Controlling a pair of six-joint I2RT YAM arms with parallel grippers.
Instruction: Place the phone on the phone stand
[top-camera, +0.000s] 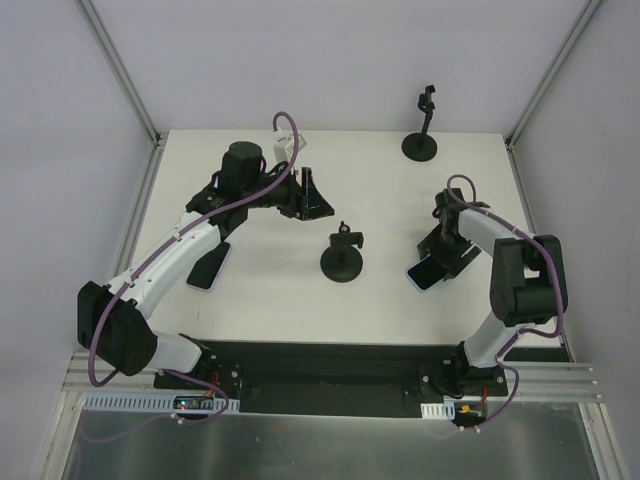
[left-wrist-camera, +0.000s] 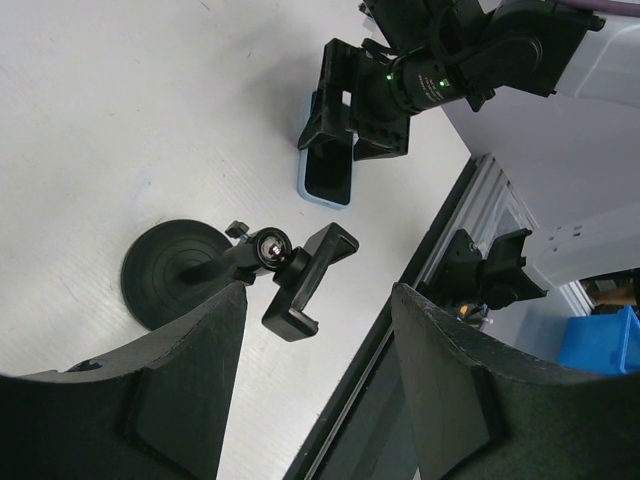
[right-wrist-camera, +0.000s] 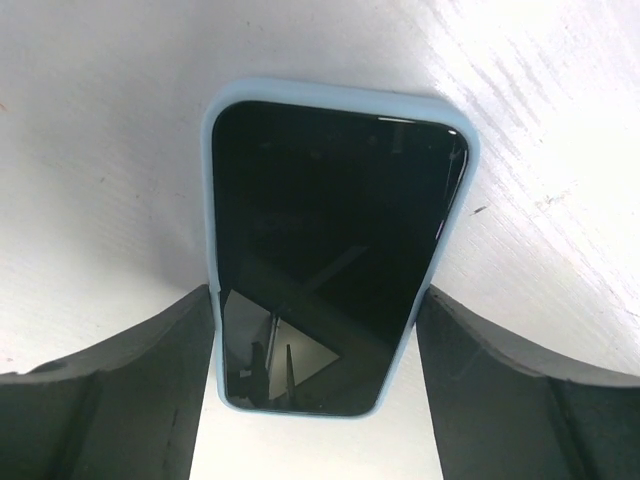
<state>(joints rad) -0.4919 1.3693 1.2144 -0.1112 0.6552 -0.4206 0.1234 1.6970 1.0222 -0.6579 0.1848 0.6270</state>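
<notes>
A phone (right-wrist-camera: 335, 250) in a light blue case lies screen up on the white table, at the right in the top view (top-camera: 424, 273). My right gripper (right-wrist-camera: 316, 300) is down over its far end, one finger against each long side of the case, shut on it. A black phone stand (top-camera: 342, 258) with a round base and a clamp head stands mid-table, left of the phone. My left gripper (left-wrist-camera: 318, 340) hovers open and holds nothing, behind and left of that stand (left-wrist-camera: 290, 265). From the left wrist view the right gripper (left-wrist-camera: 360, 95) sits on the phone (left-wrist-camera: 327, 180).
A second, taller black stand (top-camera: 421, 125) is at the table's back edge. Another phone (top-camera: 208, 268) lies at the left, partly under my left arm. White walls enclose the table on three sides. A black rail runs along the near edge (top-camera: 330, 360).
</notes>
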